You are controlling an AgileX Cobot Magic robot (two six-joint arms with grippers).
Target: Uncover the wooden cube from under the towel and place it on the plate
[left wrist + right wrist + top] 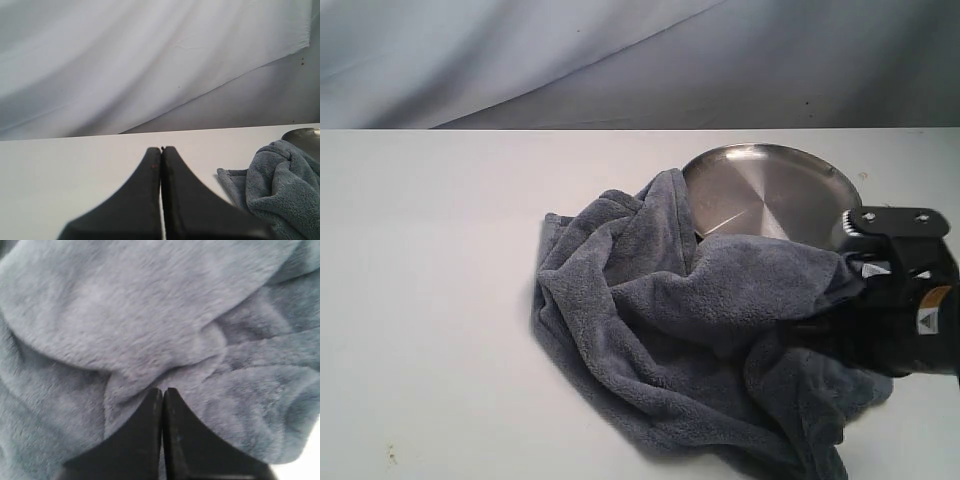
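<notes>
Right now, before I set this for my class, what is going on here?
The right gripper, jaws shut, is moving just above the fluffy blue-grey fleece towel, which lies bunched on the white table, overlapping the edge of the round brushed-metal plate. It pinches no cloth. The left gripper, also shut, hangs above the table beside the towel. No wooden cube shows yet.

The towel [690, 330] lies before the plate [775, 195], overlapping its near rim.
</notes>
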